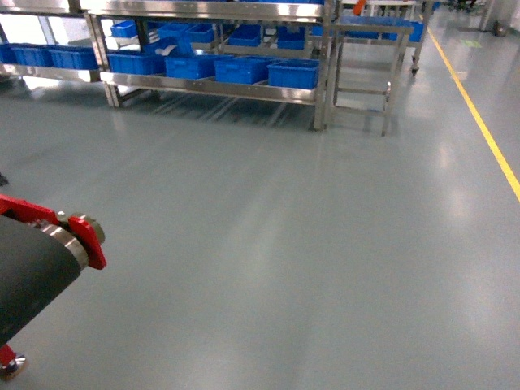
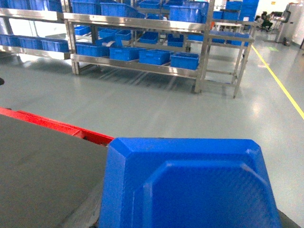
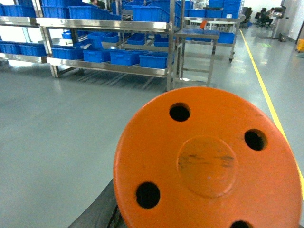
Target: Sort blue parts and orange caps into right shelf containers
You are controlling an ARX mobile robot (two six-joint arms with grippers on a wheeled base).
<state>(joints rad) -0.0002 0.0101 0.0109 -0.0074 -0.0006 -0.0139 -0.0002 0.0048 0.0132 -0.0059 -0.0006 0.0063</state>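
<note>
Shelf [image 1: 211, 85]: stainless-steel rack, perforated uprights, shiny flat rails; runs across top of head view, far side of grey floor [image 1: 284, 260]. Also upper left to centre in left wrist view [image 2: 137, 23] and right wrist view [image 3: 104, 23].

Containers [image 1: 294, 73]: bright-blue plastic crates, row on lowest rail, more on levels above; approx. four side by side at centre-top of head view. Same crates upper centre in left wrist view [image 2: 184, 60] and upper left in right wrist view [image 3: 153, 60].

Blue part [image 2: 190, 185]: large blue plastic piece w/ bevelled corners and recessed centre; fills lower centre and right of left wrist view, v. close to lens.

Orange cap [image 3: 209, 161]: round orange disc, raised centre boss, four dark holes near rim; fills lower right of right wrist view, close to lens.

Red-framed table [image 1: 77, 236]: dark surface, red edge w/ metal fitting; lower left corner of head view. Dark top and red edge also at left of left wrist view [image 2: 52, 126].

Small steel stand [image 1: 366, 65]: right of shelf, top right-centre of head view.

Yellow floor line [image 1: 483, 130]: diagonal, right edge of head view.

Left gripper, right gripper: no arms in head view; both part-open, most likely pinching something.
</note>
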